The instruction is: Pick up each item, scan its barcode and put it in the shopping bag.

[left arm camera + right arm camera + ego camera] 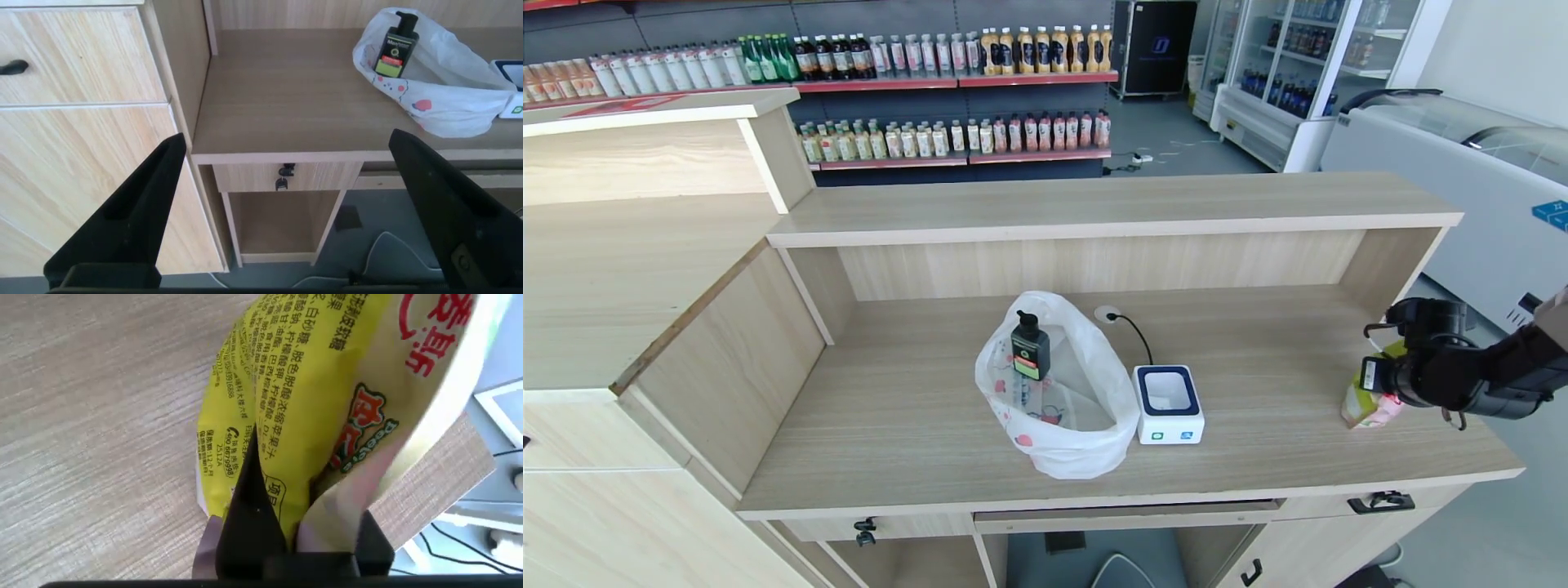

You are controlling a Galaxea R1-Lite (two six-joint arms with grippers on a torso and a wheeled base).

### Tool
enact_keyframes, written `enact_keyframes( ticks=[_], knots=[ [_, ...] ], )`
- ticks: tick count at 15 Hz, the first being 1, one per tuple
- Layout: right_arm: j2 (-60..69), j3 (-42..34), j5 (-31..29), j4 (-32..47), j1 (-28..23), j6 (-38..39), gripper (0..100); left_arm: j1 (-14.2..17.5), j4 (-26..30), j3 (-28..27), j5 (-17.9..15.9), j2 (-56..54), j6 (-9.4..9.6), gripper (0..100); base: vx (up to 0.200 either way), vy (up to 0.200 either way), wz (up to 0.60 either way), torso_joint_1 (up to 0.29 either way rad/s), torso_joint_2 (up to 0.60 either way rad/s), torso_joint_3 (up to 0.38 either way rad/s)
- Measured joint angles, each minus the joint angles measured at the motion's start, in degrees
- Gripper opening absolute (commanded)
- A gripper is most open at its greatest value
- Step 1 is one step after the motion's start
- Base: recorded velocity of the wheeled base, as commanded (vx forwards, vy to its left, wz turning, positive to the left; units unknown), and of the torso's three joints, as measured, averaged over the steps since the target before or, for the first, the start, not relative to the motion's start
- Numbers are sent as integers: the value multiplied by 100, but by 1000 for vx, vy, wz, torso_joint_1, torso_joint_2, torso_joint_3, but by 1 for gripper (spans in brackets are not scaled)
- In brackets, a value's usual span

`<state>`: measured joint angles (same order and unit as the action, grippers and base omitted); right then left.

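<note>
Right arm (pixel 1507 371): extending in from the right, wrist hovering over the right end of the surface (pixel 1258 367).
Right tool (pixel 1379 382): pinching a yellow snack packet (pixel 327 392) between closed fingers (pixel 249 514).
Left tool (pixel 286 212): hanging low before the surface's front edge, fingers spreading wide.

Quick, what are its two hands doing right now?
Left gripper: open, empty.
Right gripper: closed on a yellow snack packet.

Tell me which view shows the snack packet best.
Right wrist view: the packet shows close up, its print facing the camera, pinched in the right gripper. Head view has it small at the counter's right end, partly behind the gripper. Left wrist view faces the bag instead.
</note>
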<state>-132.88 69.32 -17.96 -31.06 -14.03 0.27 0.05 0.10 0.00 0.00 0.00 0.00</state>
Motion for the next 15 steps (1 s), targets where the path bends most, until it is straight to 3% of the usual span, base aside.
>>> enact_keyframes(
  ticks=[2, 5, 6, 9, 10, 12, 15],
  knots=[
    [223, -372, 389, -435, 43, -139, 0, 2, 0, 0, 0, 0, 0, 100, 0, 0, 0, 0, 0, 0],
    [1052, -532, 2172, -323, 48, -160, 0, 2, 0, 0, 0, 0, 0, 100, 0, 0, 0, 0, 0, 0],
    [1438, -521, 3067, -5, 9, -155, 0, 2, 0, 0, 0, 0, 0, 100, 0, 0, 0, 0, 0, 0],
    [2789, -306, 7097, 1240, -182, -117, 0, 2, 0, 0, 0, 0, 0, 100, 0, 0, 0, 0, 0, 0],
    [3249, -239, 8175, 1519, -234, -82, 0, 0, 0, 0, -2, 0, 0, 100, 0, 0, 0, 0, 0, 0],
    [4020, -212, 8945, 1831, -126, 107, 0, 2, 0, 0, 0, 0, 0, 100, 0, 0, 0, 0, 0, 0],
    [4865, -388, 9100, 1910, 699, 495, 0, 0, 0, 0, 0, 0, 0, 100, 0, 0, 0, 0, 0, 0]
  ],
)
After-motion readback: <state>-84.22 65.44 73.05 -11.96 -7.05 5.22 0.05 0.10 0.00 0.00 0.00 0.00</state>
